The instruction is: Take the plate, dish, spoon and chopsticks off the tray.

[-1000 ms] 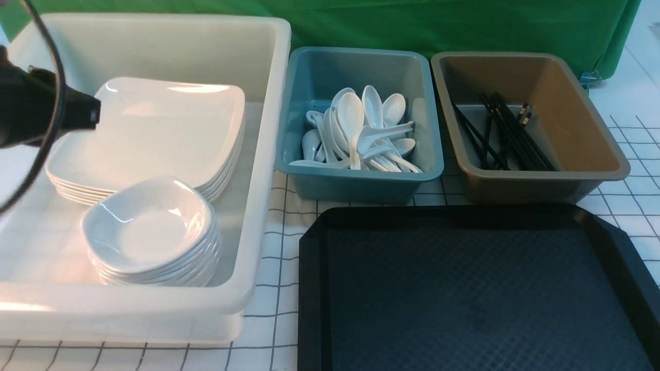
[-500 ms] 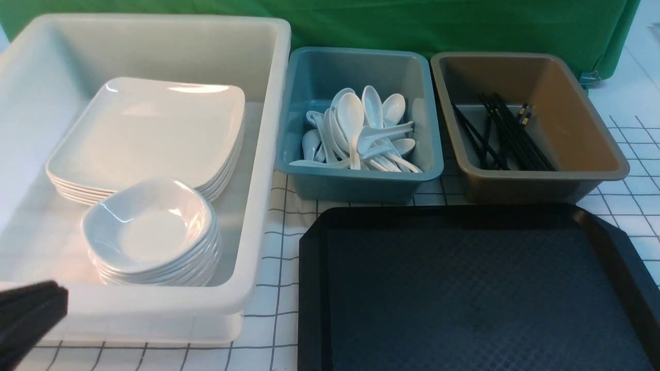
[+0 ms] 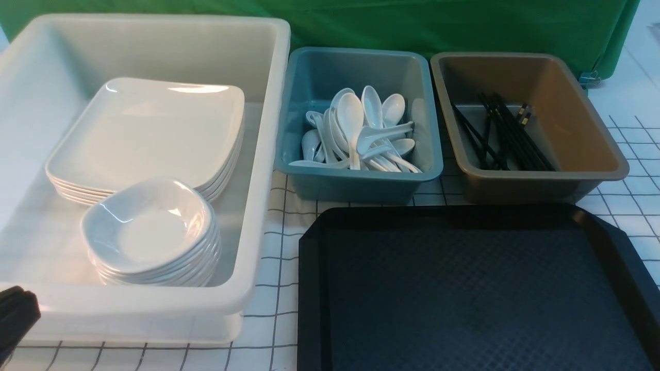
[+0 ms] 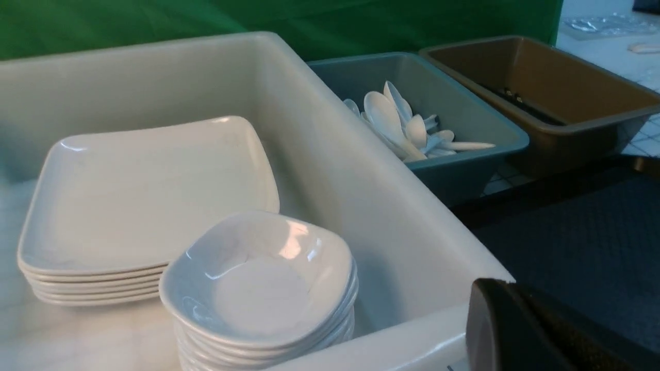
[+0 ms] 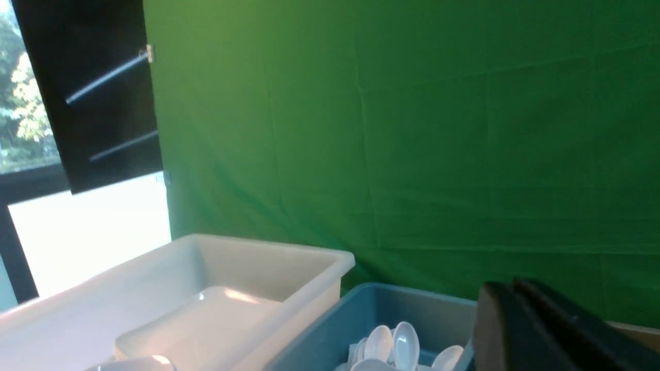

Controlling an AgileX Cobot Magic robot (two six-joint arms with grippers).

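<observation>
Black, diamond-textured plastic is filling the nearest ground: the big rectangular tray (image 3: 479, 293) with cut-off corners is lying flat on the gridded white tablecloth (image 3: 268, 330), with nothing on its visible surface. My left gripper (image 3: 15, 314) is showing only as a dark edge at the near left corner, outside the large white plastic tub (image 3: 247, 288); in the left wrist view its fingers (image 4: 521, 330) are pressed together on nothing. My right gripper (image 5: 536, 330) is appearing only in its own wrist view, jaws likewise pressed together and empty, held up high on the near side of the tubs.

Inside the white tub, a stack of small white rounded-square dishes (image 3: 149, 232) is sitting nearer me, touching the stack of large glossy white rounded-square plates (image 3: 149, 134) behind it. Beyond the tray's far rim, the teal plastic tub (image 3: 361, 180) is holding a heap of white soup spoons (image 3: 361, 134). Just beside it, the brown plastic tub (image 3: 593, 149) is holding the black chopsticks (image 3: 505, 134), gold bands showing. Farthest back, a green cloth backdrop (image 3: 412, 26) is hanging.
</observation>
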